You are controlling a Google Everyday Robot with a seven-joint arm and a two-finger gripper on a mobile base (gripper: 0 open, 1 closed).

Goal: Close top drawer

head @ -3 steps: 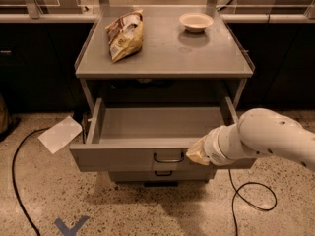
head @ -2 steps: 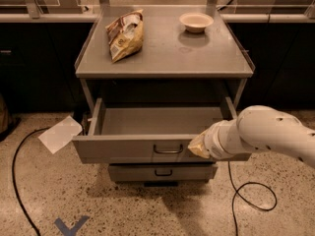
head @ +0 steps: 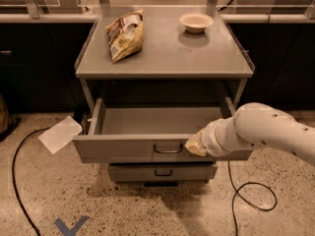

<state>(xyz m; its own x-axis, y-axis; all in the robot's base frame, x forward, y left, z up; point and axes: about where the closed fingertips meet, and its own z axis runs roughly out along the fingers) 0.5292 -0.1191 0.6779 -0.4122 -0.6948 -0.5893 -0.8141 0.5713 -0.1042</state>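
The top drawer (head: 123, 149) is a wide grey metal drawer, pulled out from the cart and empty inside. Its flat front carries a small dark wire handle (head: 168, 149) at the centre. My gripper (head: 194, 145) is at the end of the white arm coming in from the right. It rests against the drawer front, just right of the handle. A shorter grey drawer (head: 162, 172) with a like handle sits below, nearly shut.
The grey cart top (head: 167, 48) holds a snack bag (head: 125, 34) at the left and a small bowl (head: 196, 21) at the right. A sheet of paper (head: 60, 134) lies on the floor at the left. Black cables (head: 248, 193) run over the floor on both sides.
The drawer has slid a little way back into the cart, and my gripper has moved with its front, staying beside the handle.
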